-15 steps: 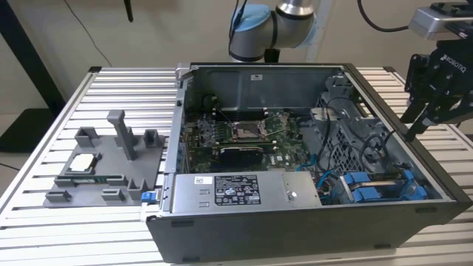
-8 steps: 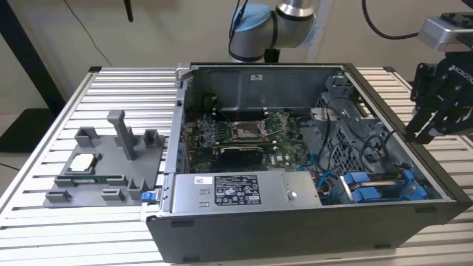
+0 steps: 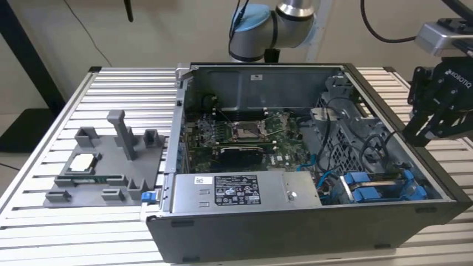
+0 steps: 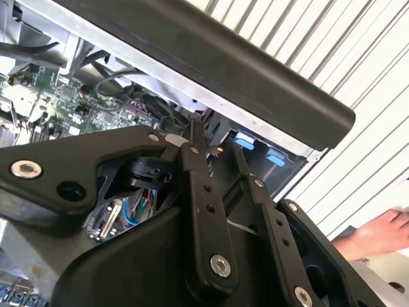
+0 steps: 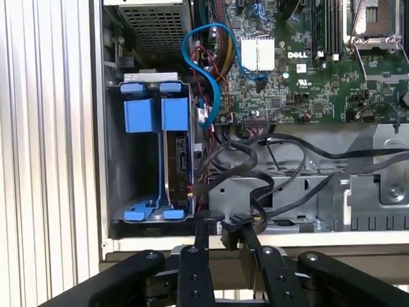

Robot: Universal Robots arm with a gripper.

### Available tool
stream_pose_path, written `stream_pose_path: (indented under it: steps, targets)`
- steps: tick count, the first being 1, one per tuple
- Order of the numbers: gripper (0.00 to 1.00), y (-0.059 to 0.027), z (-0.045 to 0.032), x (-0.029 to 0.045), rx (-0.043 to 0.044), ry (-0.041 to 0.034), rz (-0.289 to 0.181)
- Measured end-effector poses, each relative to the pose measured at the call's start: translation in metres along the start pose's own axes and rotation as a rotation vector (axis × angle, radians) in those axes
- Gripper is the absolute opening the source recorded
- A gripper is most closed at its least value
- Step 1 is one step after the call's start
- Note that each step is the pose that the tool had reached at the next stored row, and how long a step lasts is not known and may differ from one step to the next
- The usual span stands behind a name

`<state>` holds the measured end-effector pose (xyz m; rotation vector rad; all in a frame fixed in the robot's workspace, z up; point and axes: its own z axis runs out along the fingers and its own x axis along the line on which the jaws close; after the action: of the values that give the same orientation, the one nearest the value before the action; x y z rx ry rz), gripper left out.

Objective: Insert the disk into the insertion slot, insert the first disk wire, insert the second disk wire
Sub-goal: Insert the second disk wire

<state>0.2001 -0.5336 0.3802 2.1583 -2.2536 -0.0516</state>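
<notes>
Gripper (image 5: pixel 222 225) pinching a black wire plug (image 5: pixel 231 235), three o'clock of the case (image 3: pixel 296 235) in the exterior view.
Disk (image 5: pixel 178 160) stands inside the insertion slot (image 5: pixel 117 173); stickered power supply (image 3: pixel 244 191) at six.

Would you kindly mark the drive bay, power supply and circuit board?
Drive bay (image 5: pixel 115 173): first wrist view, grey side wall.
Power supply (image 3: pixel 236 191): exterior view, label.
Circuit board (image 5: pixel 300 83): first wrist view, green surface.

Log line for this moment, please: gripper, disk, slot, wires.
gripper: at case wall by insertion slot | disk: looks seated in slot | black wires: lying beside slot
</notes>
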Motion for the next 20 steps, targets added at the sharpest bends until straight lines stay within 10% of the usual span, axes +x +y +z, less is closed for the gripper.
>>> stream_pose_path:
  steps: [13, 20]
  targets:
    - [0.22, 0.0000, 0.0019, 0.0015, -0.0078, -0.0335, 0.001]
    - [0.16, -0.0001, 0.0002, 0.0059, -0.0095, -0.0339, 0.000]
